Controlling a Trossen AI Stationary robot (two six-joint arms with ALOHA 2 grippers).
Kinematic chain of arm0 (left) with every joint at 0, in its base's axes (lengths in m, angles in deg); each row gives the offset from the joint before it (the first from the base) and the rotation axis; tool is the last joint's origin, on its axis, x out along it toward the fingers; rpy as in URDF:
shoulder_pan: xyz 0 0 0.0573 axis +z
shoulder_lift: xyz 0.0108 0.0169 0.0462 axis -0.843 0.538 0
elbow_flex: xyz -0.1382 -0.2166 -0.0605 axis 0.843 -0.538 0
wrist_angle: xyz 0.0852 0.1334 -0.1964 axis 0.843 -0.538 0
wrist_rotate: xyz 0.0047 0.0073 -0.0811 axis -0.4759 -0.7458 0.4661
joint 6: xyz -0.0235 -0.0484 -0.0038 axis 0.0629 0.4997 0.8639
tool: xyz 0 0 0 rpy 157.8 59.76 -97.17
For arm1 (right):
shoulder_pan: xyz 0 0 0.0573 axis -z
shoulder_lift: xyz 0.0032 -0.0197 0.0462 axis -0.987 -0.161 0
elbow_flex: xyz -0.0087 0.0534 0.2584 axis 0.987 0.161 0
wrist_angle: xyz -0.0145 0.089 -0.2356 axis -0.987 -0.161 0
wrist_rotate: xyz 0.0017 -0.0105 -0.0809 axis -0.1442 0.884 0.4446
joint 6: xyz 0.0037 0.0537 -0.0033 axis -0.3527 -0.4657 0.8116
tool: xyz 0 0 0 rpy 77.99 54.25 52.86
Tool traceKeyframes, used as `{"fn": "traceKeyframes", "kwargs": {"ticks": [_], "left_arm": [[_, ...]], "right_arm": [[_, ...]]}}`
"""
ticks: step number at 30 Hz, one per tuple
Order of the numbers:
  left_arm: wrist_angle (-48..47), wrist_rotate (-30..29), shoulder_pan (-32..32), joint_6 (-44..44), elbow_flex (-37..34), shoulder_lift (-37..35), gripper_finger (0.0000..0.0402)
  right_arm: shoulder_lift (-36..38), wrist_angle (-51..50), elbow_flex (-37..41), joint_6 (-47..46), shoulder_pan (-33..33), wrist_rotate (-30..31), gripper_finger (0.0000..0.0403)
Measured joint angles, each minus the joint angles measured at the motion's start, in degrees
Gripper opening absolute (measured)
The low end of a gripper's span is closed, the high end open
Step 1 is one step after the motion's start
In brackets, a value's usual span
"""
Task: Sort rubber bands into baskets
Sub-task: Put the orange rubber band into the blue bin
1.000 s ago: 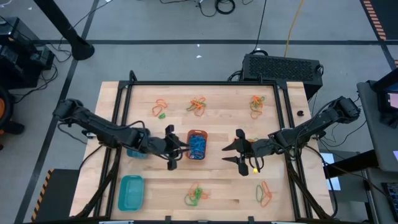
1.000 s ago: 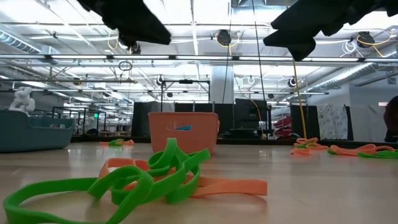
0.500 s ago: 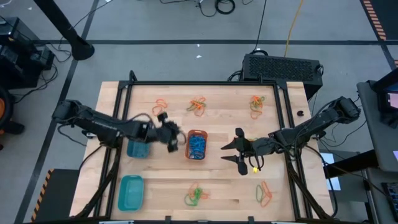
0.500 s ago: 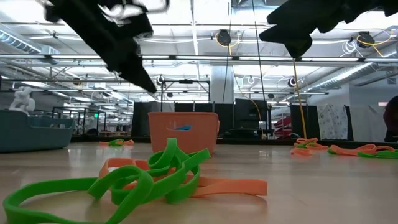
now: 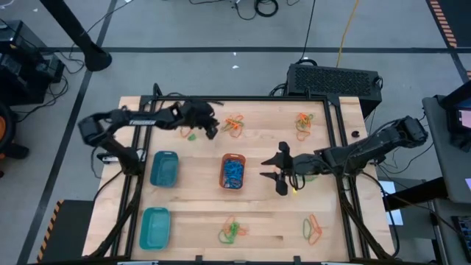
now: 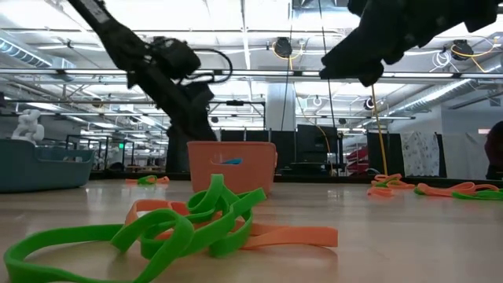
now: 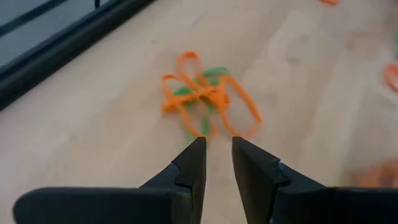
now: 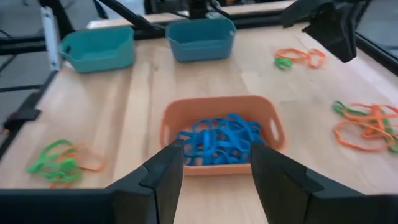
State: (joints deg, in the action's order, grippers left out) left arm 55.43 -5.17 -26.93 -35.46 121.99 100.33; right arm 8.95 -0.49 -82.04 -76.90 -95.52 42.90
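Hovering over the far left part of the wooden surface point(image 5: 257, 221), the left claw point(image 5: 211, 126) hangs above an orange-and-green tangle of rubber bands point(image 7: 208, 99); in its wrist view the two dark fingers point(image 7: 193, 168) stand slightly apart with nothing between them, and the tangle lies just beyond their tips. From above, a small orange and green cluster point(image 5: 190, 129) sits right beside this claw, and a second mixed cluster point(image 5: 235, 125) lies just to its other side.

The right claw point(image 5: 278, 171) waits right of centre, its fingers point(image 8: 163, 177) partly open and empty. Directly ahead of it sits the orange basket point(image 5: 232, 171), filled with blue rubber bands point(image 8: 217, 140). A green band point(image 5: 296, 190) shows partly under the right arm, mostly hidden by it.

Two teal baskets stand on the left side: one point(image 5: 164, 168) near the middle row, the other point(image 5: 154, 227) at the near edge. Both are empty.

More mixed clusters lie at the far right point(image 5: 303, 122), the near middle point(image 5: 231, 231) and the near right point(image 5: 313, 230). In the low view a green and orange heap point(image 6: 189, 224) fills the foreground, the orange basket's wall hides its contents, and both arms are cut off by the top edge.
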Motion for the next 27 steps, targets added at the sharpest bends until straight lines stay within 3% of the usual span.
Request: {"fn": "traceKeyframes", "kwargs": {"ticks": [5,12,27], "left_arm": [[-0.38,3.14,1.38,-0.9,5.87,8.4,0.0083],[-3.67,2.21,1.23,-0.96,13.39,16.2,0.0083],[-3.98,-6.55,-0.62,-0.79,15.86,20.58,0.0083]], "right_arm": [[0.0,-2.04,0.0,1.3,2.21,-0.13,0.0176],[0.0,-4.62,0.0,1.21,4.3,-0.2,0.0176],[0.0,-6.79,0.0,1.05,4.3,-0.26,0.0176]]}}
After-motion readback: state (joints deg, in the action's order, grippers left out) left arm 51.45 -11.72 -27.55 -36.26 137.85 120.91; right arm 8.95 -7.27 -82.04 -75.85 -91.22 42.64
